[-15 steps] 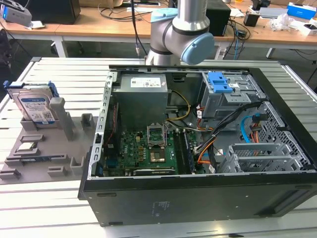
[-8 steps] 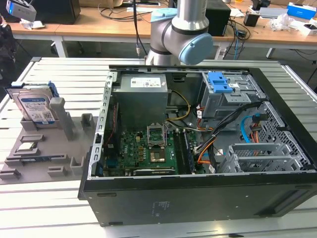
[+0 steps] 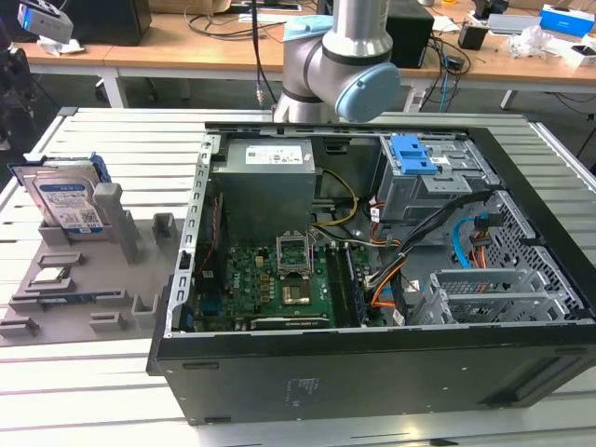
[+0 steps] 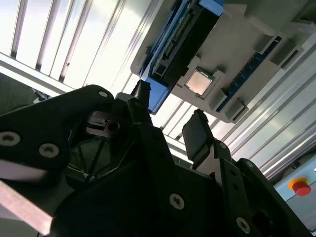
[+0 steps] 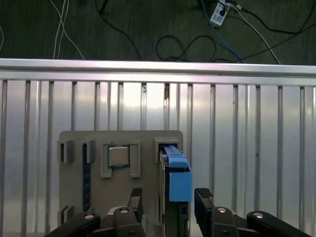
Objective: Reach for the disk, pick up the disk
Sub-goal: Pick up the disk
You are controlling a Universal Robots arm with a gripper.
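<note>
We find the disk (image 3: 65, 200) standing on edge in the gray holder (image 3: 102, 289), at the exterior view's left of the open computer case (image 3: 372, 372). Our gripper (image 5: 169, 197) is spread wide and holds nothing. In the first wrist view the disk's blue-framed edge lines up between its fingers, still apart from them.

Slatted aluminium table (image 3: 112, 140); wooden desks (image 3: 168, 56) behind, cluttered with cables (image 3: 223, 19); dark floor (image 5: 123, 29), power strip (image 5: 218, 17).
</note>
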